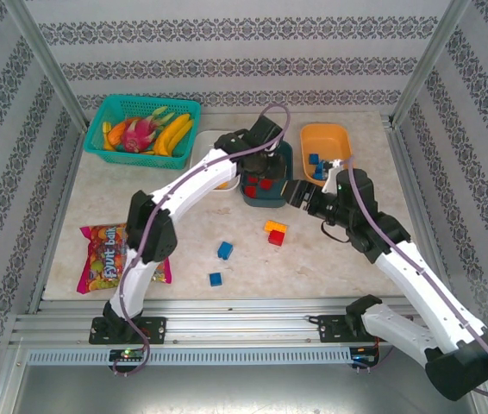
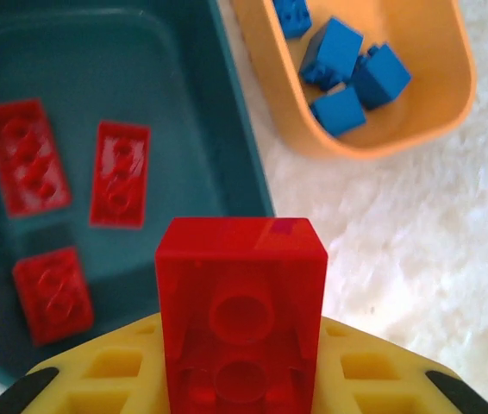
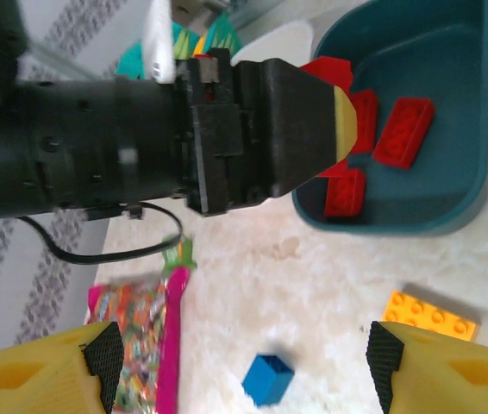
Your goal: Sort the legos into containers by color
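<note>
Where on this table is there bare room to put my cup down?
Widest bare patch: left side, between the fruit basket and the candy bag. Another lies at the front, right of the loose bricks. The tubs at the back stand crowded side by side.

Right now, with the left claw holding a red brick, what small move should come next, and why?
Probably open the left claw and let the red brick drop into the dark teal tub. Seen from above, the claw hangs over that tub, where three red bricks already lie; blue ones sit in the orange tub.
</note>
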